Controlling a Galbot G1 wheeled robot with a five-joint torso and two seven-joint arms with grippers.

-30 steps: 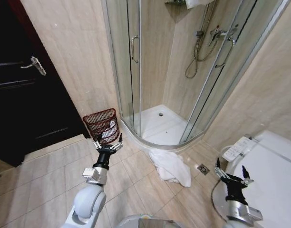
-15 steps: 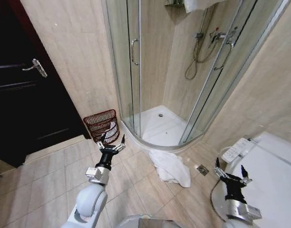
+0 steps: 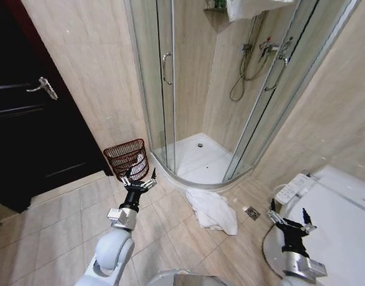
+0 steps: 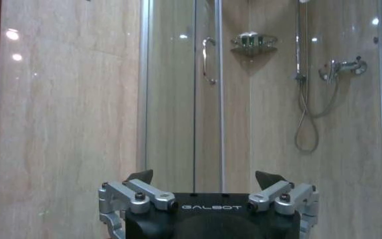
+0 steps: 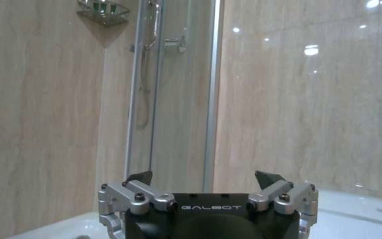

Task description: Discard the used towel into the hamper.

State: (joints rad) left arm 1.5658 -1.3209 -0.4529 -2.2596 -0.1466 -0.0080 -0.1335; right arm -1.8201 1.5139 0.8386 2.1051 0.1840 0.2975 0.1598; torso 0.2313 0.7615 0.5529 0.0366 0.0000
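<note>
A crumpled white towel (image 3: 213, 210) lies on the tiled floor just outside the shower's curved rim. The hamper (image 3: 127, 158), a dark reddish-brown wire basket, stands against the wall left of the shower door. My left gripper (image 3: 139, 175) is raised in front of the hamper, open and holding nothing; the left wrist view shows its spread fingers (image 4: 143, 176) against the shower glass. My right gripper (image 3: 288, 213) is open over the toilet's edge, right of the towel, its fingers (image 5: 268, 178) apart in the right wrist view.
A glass shower cabin (image 3: 224, 89) with a white tray fills the back. A dark door (image 3: 27, 119) with a lever handle is on the left. A white toilet (image 3: 331, 220) stands at the right. A floor drain (image 3: 252, 213) lies beside the towel.
The whole head view has shifted a little, so the camera moved. Both grippers stay open and hold about the same poses; the towel lies where it was.
</note>
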